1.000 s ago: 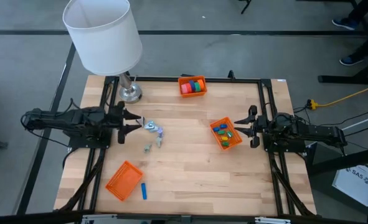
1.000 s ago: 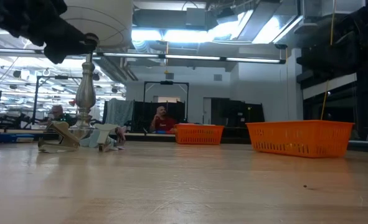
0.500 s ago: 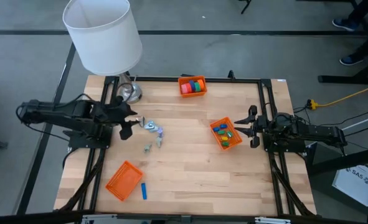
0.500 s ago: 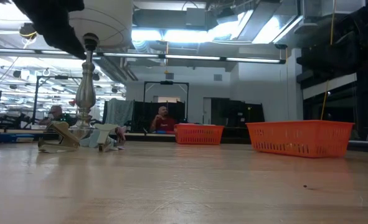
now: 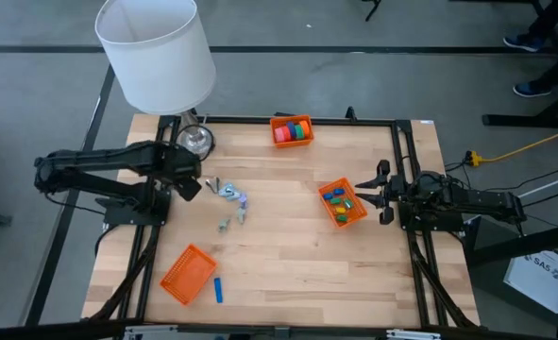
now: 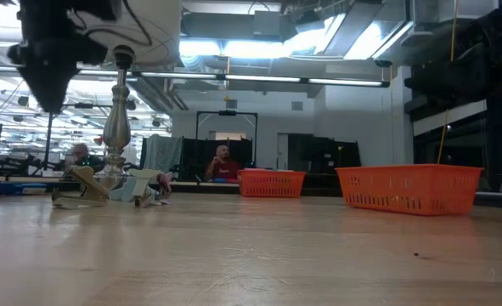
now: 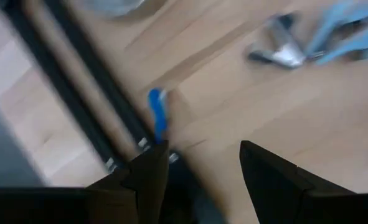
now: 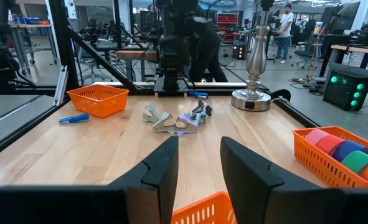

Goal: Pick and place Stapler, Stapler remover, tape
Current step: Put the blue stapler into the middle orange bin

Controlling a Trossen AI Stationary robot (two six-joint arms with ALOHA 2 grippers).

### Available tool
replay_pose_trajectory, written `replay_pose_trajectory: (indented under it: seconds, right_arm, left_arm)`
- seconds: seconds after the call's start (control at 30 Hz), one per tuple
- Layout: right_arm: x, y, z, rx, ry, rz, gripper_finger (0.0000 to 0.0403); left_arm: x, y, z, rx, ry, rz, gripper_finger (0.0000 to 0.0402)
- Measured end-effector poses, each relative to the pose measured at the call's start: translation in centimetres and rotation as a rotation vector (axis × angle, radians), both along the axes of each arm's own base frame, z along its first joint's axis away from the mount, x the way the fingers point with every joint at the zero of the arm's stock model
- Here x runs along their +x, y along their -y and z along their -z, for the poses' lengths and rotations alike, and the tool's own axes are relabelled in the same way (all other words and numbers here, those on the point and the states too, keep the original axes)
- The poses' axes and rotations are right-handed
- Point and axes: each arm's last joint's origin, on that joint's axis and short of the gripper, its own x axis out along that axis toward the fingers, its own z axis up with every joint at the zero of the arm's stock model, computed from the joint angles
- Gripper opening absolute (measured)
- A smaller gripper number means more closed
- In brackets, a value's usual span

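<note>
With its fingers partly open and empty, the left gripper (image 5: 188,183) should drop squarely over the stapler remover (image 5: 229,192) lying just right of it at the high view's centre-left before closing.

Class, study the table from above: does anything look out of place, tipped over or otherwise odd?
Two things stand out. The orange basket at the near left corner lies askew to the table edge and looks empty, and a small blue item lies loose on the wood beside it. The other two baskets hold coloured items.
</note>
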Motion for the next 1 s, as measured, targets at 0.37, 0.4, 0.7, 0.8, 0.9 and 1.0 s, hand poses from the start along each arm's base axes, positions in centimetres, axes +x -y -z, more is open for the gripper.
replay_pose_trajectory:
  seconds: [0.37, 0.4, 0.7, 0.8, 0.9, 1.0]
  right_arm:
    - [0.0, 0.0, 0.0, 0.000, 0.000, 0.000, 0.0124]
    - [0.0, 0.0, 0.0, 0.000, 0.000, 0.000, 0.0124]
    - [0.0, 0.0, 0.0, 0.000, 0.000, 0.000, 0.0124]
    - [0.0, 0.0, 0.0, 0.000, 0.000, 0.000, 0.0124]
    - [0.0, 0.0, 0.0, 0.000, 0.000, 0.000, 0.0124]
    - [0.0, 0.0, 0.0, 0.000, 0.000, 0.000, 0.0124]
  left_arm:
    - [0.3, -1.9, 3.9, -0.144, -0.249, -0.148, 0.0193]
    - [0.4, -2.1, 4.0, -0.137, -0.249, -0.150, 0.0194]
    - [1.1, -4.0, 5.4, -0.193, -0.345, -0.199, 0.0194]
    - [1.4, -4.5, 6.2, -0.238, -0.396, -0.180, 0.0194]
    - [1.7, -5.3, 7.0, -0.274, -0.449, -0.174, 0.0194]
    - [2.0, -5.9, 7.8, -0.303, -0.490, -0.162, 0.0194]
